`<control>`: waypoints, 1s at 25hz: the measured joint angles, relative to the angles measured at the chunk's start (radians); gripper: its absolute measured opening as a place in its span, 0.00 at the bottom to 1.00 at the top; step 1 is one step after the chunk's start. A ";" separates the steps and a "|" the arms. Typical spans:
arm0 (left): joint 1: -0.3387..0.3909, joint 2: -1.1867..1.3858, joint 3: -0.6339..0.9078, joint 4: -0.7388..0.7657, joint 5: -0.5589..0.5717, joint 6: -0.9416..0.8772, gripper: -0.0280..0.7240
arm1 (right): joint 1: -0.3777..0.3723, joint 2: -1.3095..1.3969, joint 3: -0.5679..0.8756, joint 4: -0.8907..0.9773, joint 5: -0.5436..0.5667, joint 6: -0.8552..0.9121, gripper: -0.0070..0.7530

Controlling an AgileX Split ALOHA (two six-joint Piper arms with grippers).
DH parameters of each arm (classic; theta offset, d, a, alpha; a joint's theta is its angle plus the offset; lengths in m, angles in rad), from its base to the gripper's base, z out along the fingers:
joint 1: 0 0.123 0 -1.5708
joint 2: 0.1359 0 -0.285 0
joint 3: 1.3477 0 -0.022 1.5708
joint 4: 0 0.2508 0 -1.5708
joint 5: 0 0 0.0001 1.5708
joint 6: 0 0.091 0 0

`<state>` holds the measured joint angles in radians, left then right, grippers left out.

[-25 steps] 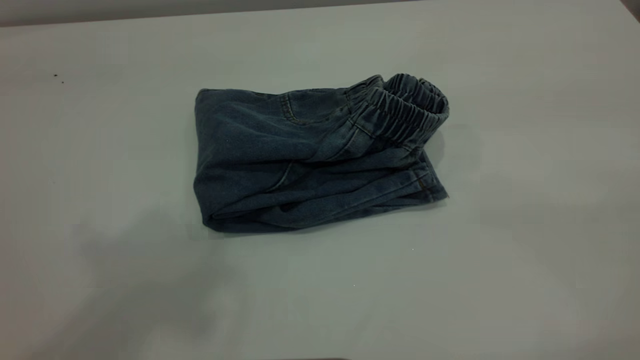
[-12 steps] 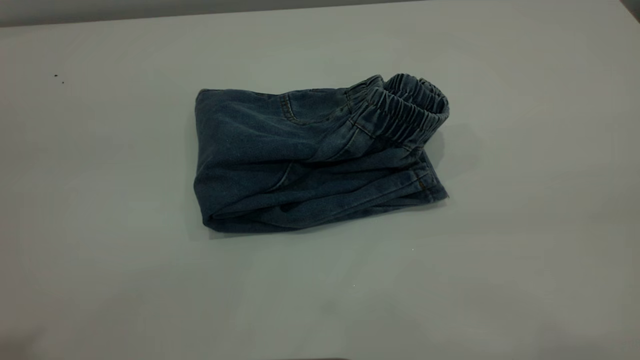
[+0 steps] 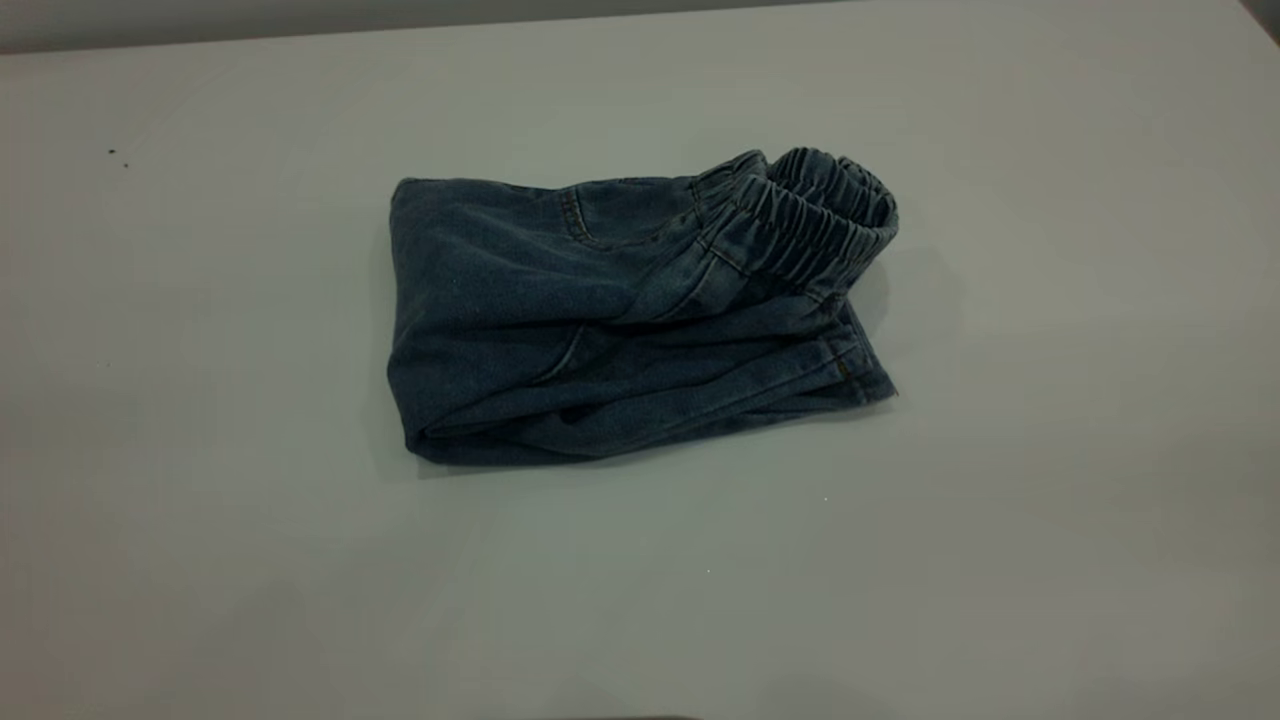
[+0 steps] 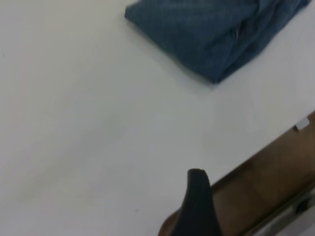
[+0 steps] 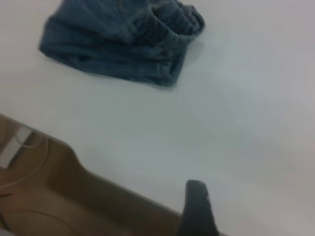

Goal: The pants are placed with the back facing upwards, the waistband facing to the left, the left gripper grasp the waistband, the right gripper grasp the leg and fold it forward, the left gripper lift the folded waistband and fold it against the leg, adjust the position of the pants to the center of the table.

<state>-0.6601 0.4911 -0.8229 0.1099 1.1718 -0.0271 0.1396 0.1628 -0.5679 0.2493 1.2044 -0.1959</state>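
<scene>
The pants [image 3: 620, 320] lay folded into a compact bundle just above the middle of the frame on the worktop [image 3: 1050, 520], the elastic waistband [image 3: 825, 215] doubled over onto the leg [image 3: 700, 385]. Both folds looked done, with little left beyond centering. Only 1 finger of each pincer showed at the worktop's edge in the wrist views, so whether the left pincer [image 4: 198, 209] and right pincer [image 5: 197, 209] stood apart or together could not be told.

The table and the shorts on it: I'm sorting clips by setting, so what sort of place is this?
Probably a lab or test bench rather than a home: a large bare white table holds only folded denim pants, and each wrist camera shows a black gripper finger beyond the table's edge.
</scene>
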 joint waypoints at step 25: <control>0.000 -0.044 0.332 -0.088 -0.060 0.017 0.74 | 0.000 -0.003 0.092 -0.026 -0.056 0.002 0.61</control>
<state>-0.6601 0.4469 -0.4912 0.0216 1.1118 -0.0099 0.1396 0.1598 -0.4761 0.2233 1.1480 -0.1939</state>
